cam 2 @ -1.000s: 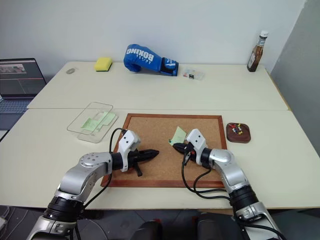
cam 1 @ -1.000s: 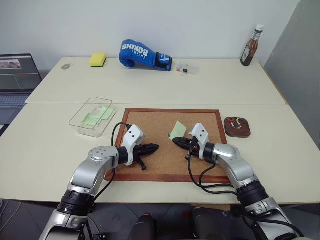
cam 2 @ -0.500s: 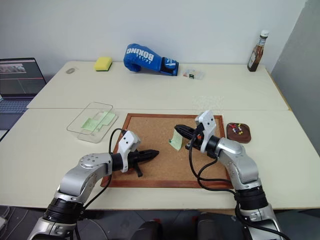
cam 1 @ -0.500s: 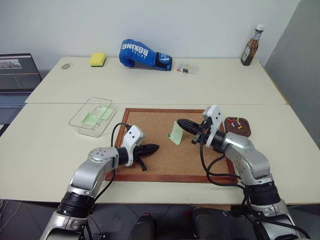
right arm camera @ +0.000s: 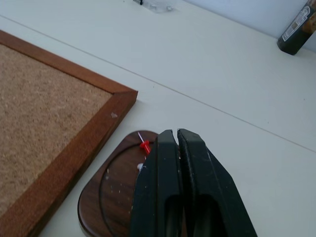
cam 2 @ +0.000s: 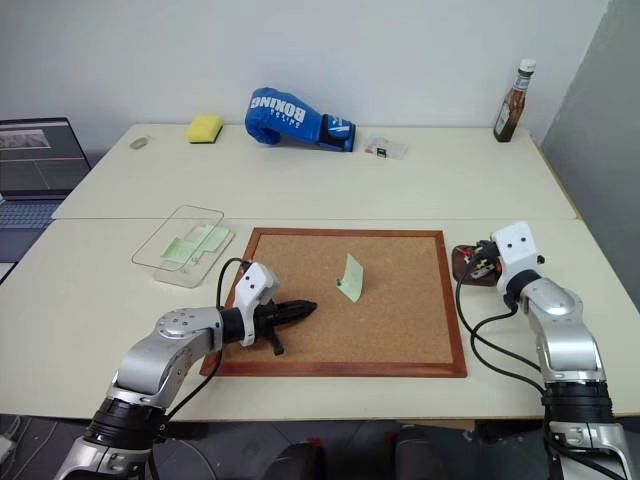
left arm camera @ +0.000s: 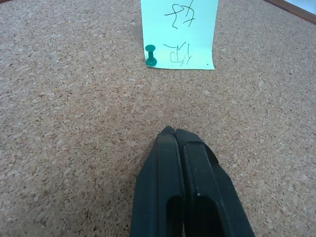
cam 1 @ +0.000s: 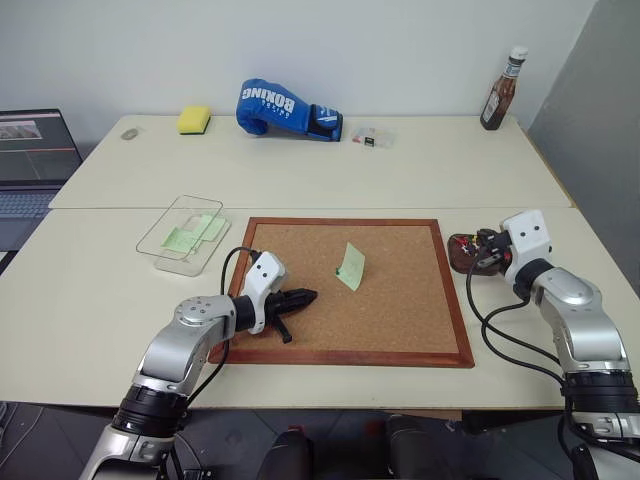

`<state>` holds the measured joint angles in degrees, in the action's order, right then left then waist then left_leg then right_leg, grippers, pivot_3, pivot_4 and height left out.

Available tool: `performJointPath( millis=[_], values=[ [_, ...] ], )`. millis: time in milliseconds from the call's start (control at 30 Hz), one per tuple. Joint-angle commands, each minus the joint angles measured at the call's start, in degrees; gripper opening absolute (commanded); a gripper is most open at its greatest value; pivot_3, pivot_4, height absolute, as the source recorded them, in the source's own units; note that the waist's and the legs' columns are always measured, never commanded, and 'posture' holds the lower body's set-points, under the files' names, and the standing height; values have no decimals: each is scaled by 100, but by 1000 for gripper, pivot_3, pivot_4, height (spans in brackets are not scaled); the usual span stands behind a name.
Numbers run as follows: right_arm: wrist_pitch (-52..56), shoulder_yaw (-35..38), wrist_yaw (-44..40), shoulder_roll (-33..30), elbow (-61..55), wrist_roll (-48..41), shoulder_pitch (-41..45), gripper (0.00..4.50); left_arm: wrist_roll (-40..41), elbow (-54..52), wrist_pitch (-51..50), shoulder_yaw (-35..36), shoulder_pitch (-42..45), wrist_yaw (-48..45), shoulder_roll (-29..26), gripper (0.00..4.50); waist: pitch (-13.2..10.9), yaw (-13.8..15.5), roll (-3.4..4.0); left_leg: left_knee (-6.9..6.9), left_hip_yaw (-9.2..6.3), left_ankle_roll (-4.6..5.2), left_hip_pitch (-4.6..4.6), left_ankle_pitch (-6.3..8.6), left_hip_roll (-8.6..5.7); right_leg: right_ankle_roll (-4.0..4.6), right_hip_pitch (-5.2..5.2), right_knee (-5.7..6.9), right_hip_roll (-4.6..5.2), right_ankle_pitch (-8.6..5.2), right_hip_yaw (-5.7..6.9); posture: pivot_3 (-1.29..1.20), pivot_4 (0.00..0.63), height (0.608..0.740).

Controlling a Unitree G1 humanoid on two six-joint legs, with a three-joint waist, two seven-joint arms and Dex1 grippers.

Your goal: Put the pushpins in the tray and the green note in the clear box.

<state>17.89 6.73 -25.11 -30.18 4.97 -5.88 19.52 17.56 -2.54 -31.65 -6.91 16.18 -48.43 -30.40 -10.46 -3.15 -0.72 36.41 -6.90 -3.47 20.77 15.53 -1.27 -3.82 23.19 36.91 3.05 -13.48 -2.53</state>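
Note:
The green note [cam 1: 350,266] stands tilted on the corkboard [cam 1: 400,310], one edge lifted, with handwriting on it. A green pushpin [left arm camera: 150,54] sticks in one corner of it. My left gripper [cam 1: 312,295] is shut and empty, low over the cork a short way left of the note. My right gripper [right arm camera: 172,132] is shut and hovers over the dark brown tray [right arm camera: 111,197] right of the board. A red pushpin [right arm camera: 144,145] lies in the tray beside the fingertips. The clear box [cam 1: 160,222] sits left of the board with pale green paper inside.
Along the back of the table are a blue boxing glove [cam 1: 285,108], a yellow sponge [cam 1: 195,119], a small clear case [cam 1: 372,137] and a brown sauce bottle [cam 1: 503,92]. A laptop [cam 1: 35,160] stands at the far left.
My right gripper has swung right, away from the note and across the board's edge, to above the tray. The note stays on the board. The left gripper has not moved.

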Motion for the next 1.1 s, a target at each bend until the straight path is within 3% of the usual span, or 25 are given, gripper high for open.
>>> performJointPath(
  millis=[33,233,967,1100],
  values=[
    [-20,-39,-164,165,-13,-188,102,43,-196,303,-126,-215,-134,-39,-92,0,0,1,0,0,0,0,0,0,0,0,0,-1,0,0,0,0,150,740],
    [-313,-214,-29,32,405,249,126,43,-202,230,-127,-177,-203,-37,-129,0,0,12,0,-1,-3,0,3,0,-2,0,0,-4,0,0,0,0,150,740],
    [-1034,-270,204,-162,652,813,156,4304,-197,190,-74,-169,-223,29,-129,0,0,-5,0,-3,-2,0,3,0,-1,1,1,-2,0,-1,0,0,150,740],
    [-1133,-193,170,-109,541,716,137,4476,-191,186,-80,-164,-224,21,-135,0,0,-5,0,-3,-2,0,2,0,-1,1,1,-2,0,-1,0,0,150,740]
  ],
)
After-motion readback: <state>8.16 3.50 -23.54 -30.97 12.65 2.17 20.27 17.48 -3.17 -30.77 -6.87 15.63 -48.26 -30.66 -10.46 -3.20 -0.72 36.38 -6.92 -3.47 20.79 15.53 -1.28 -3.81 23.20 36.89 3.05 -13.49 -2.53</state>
